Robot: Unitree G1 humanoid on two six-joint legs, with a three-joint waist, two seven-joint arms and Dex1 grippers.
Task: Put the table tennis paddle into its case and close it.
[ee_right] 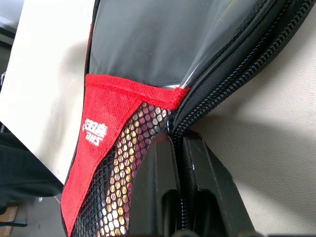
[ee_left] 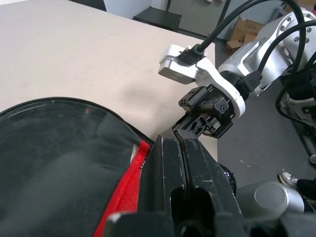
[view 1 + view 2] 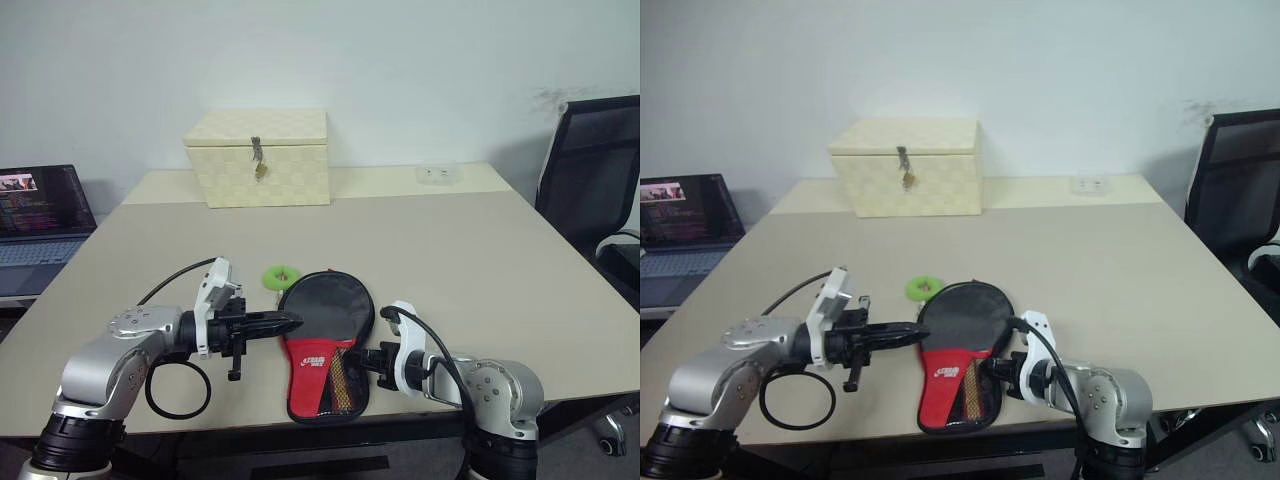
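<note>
Both grippers, left [image 3: 290, 323] and right [image 3: 362, 360], pinch shut flanking the case [image 3: 325, 345]; zipping closed likely comes next.

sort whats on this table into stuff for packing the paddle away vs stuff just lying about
For the job:
- black paddle-shaped zip case with red mesh panel
- wooden paddle handle, seen through the mesh
- left gripper, shut at the case's edge
- right gripper, shut at the zip edge

Lying about:
- cream checkered box with metal latch
- open laptop
- black office chair
- small white item
- green ring
</note>
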